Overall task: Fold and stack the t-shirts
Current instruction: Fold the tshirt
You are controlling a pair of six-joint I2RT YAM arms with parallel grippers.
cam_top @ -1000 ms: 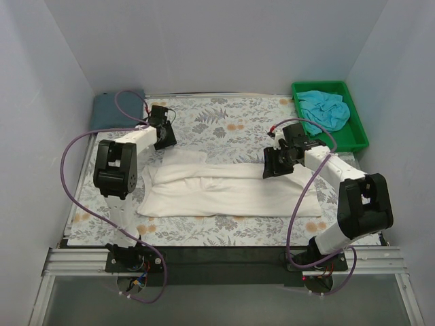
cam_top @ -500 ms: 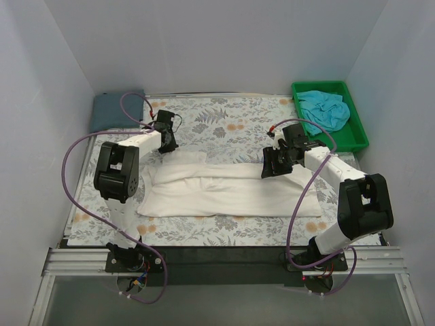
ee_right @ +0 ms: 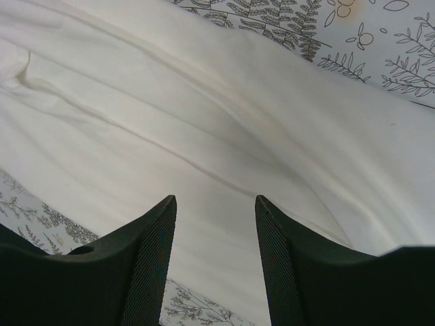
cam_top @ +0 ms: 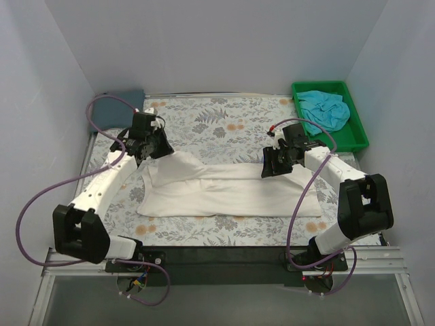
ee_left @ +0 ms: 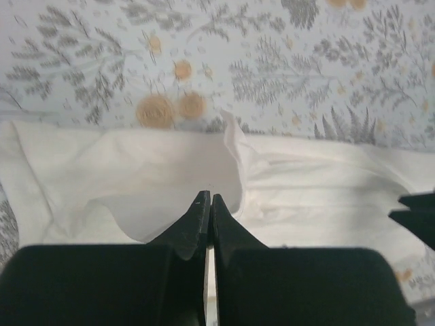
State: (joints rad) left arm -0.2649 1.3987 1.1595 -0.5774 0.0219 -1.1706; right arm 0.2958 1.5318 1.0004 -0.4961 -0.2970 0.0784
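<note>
Floral-patterned table cover (cam_top: pixel 224 125) spread over the whole tabletop, pale walls on three sides. Three shirts in all, one of each colour.

One cream shirt (cam_top: pixel 231 193) on the middle of the cover, folded into a long band running left to right. Mostly flat, with its far left corner drawn up off the cover. Pinched at that corner by the left gripper (cam_top: pixel 158 144), jaws clenched on the cloth. Seen from the left wrist, two black fingers (ee_left: pixel 194 224) pressed together, a thin sliver of white between them and a raised fold of cream cloth just ahead.

Right gripper (cam_top: pixel 270 167) low over the band's far edge, right of centre. Jaws released and parted, nothing between them; only smooth cream cloth under the gap in the right wrist view.

One blue-grey shirt (cam_top: pixel 117 109) folded flat at the far left corner, well apart from the cream one. One turquoise shirt (cam_top: pixel 325 109) crumpled inside the single green bin (cam_top: pixel 340 139) at the far right corner.
</note>
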